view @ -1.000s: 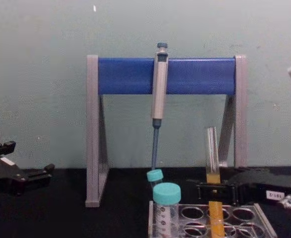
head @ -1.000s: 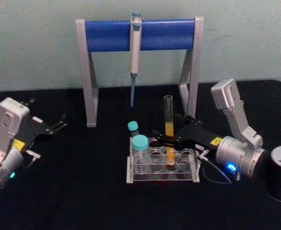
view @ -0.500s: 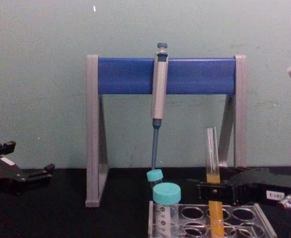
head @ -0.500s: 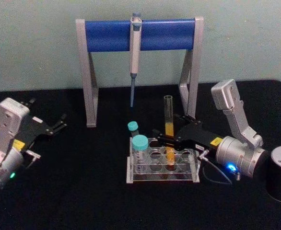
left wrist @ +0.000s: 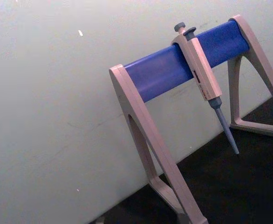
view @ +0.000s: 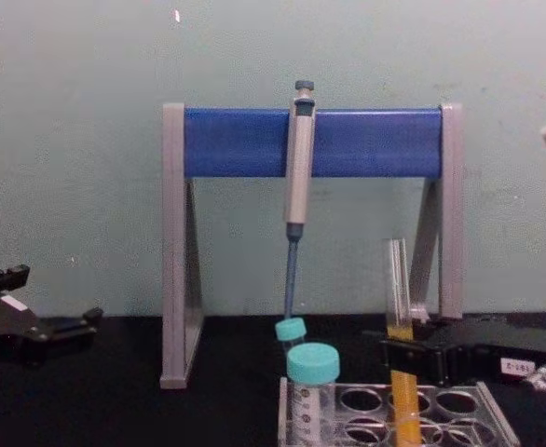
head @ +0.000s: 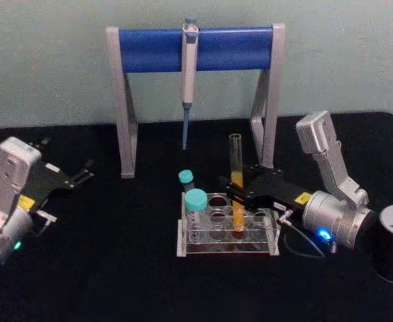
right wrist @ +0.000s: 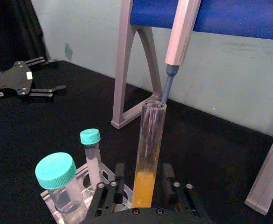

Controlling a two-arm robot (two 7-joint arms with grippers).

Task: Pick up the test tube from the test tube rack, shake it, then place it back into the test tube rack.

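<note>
The right gripper (head: 231, 190) is straddling the test tube (head: 235, 155), which is still sitting in the test tube rack (head: 227, 247). Its jaws are narrow and not visibly clamping. The next move calls for closing, then lifting straight. The left gripper (head: 68, 159) is idling well left of the rack, jaws wide.

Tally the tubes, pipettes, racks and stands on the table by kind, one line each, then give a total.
Tall uncapped test tube: 1
Teal-capped tubes: 2
Pipette: 1
Test tube rack: 1
Pipette stand: 1
Total: 6
</note>
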